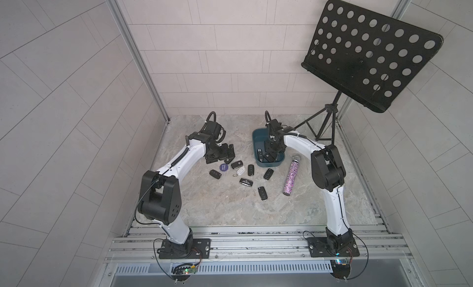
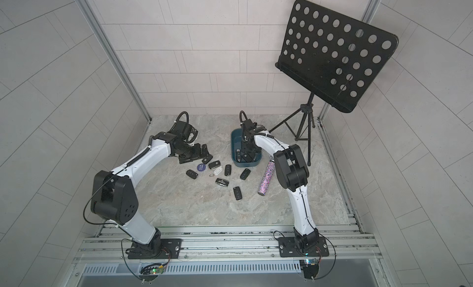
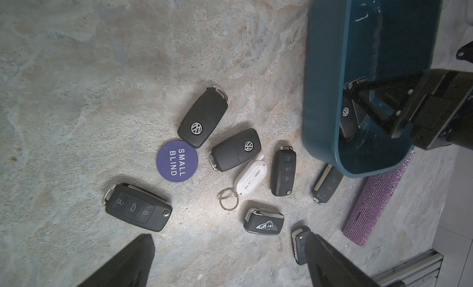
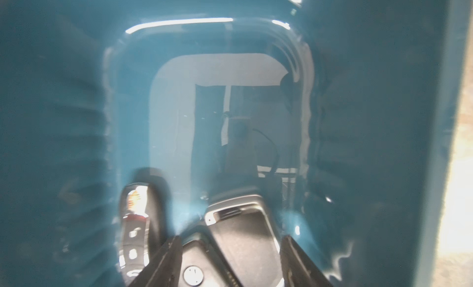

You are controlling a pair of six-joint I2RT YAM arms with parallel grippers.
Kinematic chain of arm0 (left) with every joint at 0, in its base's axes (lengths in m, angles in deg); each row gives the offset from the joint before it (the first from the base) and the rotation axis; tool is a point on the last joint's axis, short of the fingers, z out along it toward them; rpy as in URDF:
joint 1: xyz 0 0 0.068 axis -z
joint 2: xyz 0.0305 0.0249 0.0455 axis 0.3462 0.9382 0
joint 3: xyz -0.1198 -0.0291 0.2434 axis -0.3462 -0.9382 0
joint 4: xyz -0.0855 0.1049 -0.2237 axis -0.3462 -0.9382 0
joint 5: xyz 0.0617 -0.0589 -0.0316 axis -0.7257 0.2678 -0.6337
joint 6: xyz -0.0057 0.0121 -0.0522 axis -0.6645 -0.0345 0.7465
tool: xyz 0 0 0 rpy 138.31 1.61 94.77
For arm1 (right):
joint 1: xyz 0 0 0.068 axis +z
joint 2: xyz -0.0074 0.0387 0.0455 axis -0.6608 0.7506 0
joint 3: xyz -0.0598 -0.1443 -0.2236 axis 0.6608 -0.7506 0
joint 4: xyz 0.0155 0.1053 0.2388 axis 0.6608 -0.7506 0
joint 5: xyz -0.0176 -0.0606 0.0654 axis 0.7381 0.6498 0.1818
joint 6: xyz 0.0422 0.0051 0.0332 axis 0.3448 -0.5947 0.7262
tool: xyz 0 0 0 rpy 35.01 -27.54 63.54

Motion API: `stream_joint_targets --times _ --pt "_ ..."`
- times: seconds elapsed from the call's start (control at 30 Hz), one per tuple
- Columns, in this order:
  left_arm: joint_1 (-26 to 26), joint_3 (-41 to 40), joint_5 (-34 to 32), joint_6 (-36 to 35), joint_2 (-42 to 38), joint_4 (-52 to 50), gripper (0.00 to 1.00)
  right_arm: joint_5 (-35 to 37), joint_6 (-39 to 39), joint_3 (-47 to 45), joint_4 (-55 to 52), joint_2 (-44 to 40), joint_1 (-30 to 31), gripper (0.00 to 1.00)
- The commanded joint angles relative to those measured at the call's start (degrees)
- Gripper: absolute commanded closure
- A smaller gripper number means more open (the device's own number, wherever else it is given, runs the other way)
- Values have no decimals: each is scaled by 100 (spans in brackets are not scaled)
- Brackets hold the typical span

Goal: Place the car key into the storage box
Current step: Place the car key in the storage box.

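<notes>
The dark teal storage box (image 1: pixel 268 164) (image 2: pixel 245 164) (image 3: pixel 325 93) (image 4: pixel 153 119) sits at the back of the table in both top views. My right gripper (image 1: pixel 271 155) (image 2: pixel 248 156) (image 4: pixel 230 260) reaches down inside it, its jaws apart. A black car key (image 4: pixel 240 234) (image 3: pixel 345 111) lies on the box floor between the fingers. A silver and red key (image 4: pixel 135 221) (image 1: pixel 260 155) lies beside it in the box. My left gripper (image 1: pixel 221 156) (image 3: pixel 229 237) hangs wide open over the table, left of several loose black keys (image 1: pixel 250 170) (image 3: pixel 202 119).
A purple "SMALL BLIND" disc (image 3: pixel 177 161) and a white tag with a ring (image 3: pixel 249 180) lie among the keys. A glittery purple microphone (image 1: pixel 291 175) lies right of the box. A black music stand (image 1: pixel 371 55) rises at the back right.
</notes>
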Motion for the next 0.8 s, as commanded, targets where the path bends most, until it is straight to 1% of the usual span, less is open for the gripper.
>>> stream_joint_targets --times 0.0,0.17,0.3,0.43,0.6,0.7,0.77 --pt "-24 190 -164 -185 43 -174 0 -254 157 52 -78 -522 -1 36" --pt "-20 165 -121 -228 86 -121 0 -613 212 -307 23 -1138 -1 34" --pt "-17 137 -145 -345 108 -111 2 -865 265 -891 241 -1735 -4 29" --pt "-6 95 -171 -417 152 -121 3 -1288 244 -1489 350 -2333 -6 24" --pt "129 -62 -140 -424 256 -64 4 -1796 219 -2361 478 -3159 -6 13" --pt "247 -125 -242 -493 349 -64 4 -1937 145 -2885 539 -3717 -2 2" --pt "304 -151 -340 -550 431 -85 4 -1962 91 -3190 495 -4061 -5 0"
